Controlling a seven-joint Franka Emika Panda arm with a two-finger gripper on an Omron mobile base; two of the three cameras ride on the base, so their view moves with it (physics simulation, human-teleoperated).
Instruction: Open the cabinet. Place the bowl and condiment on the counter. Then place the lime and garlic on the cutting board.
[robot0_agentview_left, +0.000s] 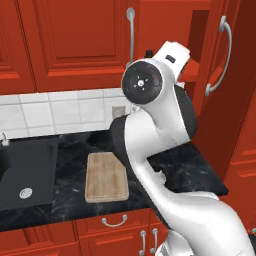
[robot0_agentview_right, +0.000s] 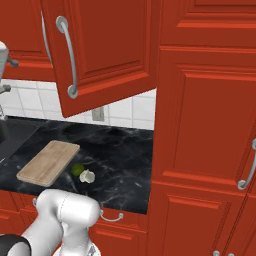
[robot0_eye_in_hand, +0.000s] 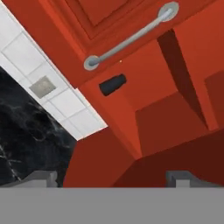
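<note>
Hand (robot0_eye_in_hand: 112, 178) wide open, empty, just below open cabinet (robot0_eye_in_hand: 175, 109). Lime (robot0_agentview_right: 77, 169) touching garlic (robot0_agentview_right: 87, 176) on worktop (robot0_agentview_right: 120, 150), just beside cutting board (robot0_agentview_right: 47, 160). Lime likely firm, rolls easily; garlic light, lumpy: grip each across middle.

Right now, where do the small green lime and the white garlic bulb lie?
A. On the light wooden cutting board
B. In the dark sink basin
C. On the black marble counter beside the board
C: the right base view shows the small green lime and the white garlic bulb on the black marble counter, just off the light wooden cutting board.
</note>
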